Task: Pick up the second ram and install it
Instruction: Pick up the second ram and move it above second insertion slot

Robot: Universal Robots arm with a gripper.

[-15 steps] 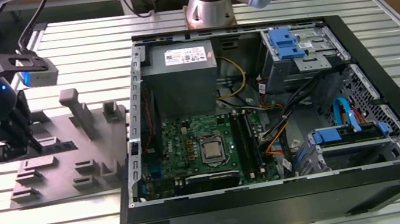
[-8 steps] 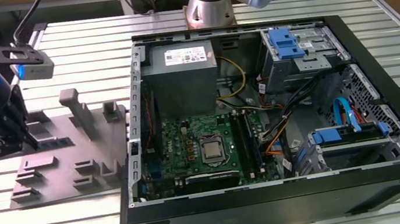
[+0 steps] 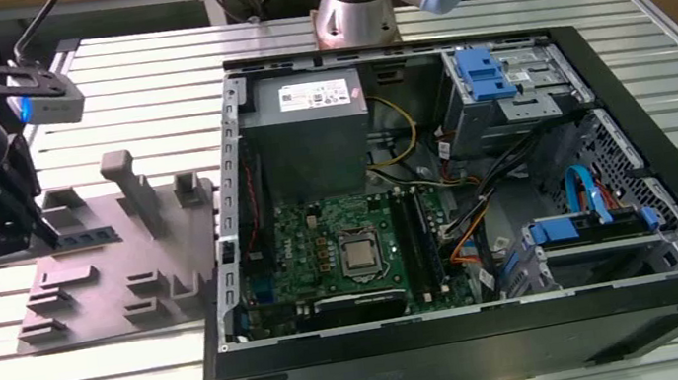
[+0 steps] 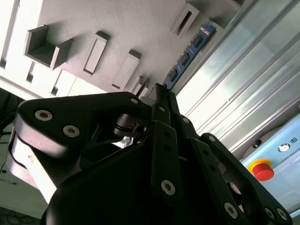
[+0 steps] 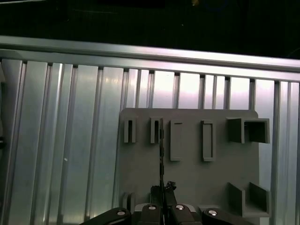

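Observation:
The second ram [image 3: 90, 237] is a slim dark stick with black chips, standing on edge over the grey holder plate [image 3: 100, 283] at the exterior view's left. In the second wrist view the ram [image 4: 190, 51] runs out from my gripper [image 4: 158, 91] as a blue strip with black chips. In the first wrist view the ram [image 5: 161, 154] shows edge-on as a thin dark line. My gripper [image 3: 47, 236] [image 5: 162, 188] is shut on one end of it. Whether the ram still rests on the plate I cannot tell.
An open computer case [image 3: 650, 136] lies at the exterior view's right, with the green motherboard [image 3: 320, 242], long black slots [image 3: 421, 233], a grey power supply [image 3: 310, 124] and loose cables. The holder plate carries several raised grey brackets [image 3: 125, 180]. A ribbed metal table [image 3: 113, 92] lies underneath.

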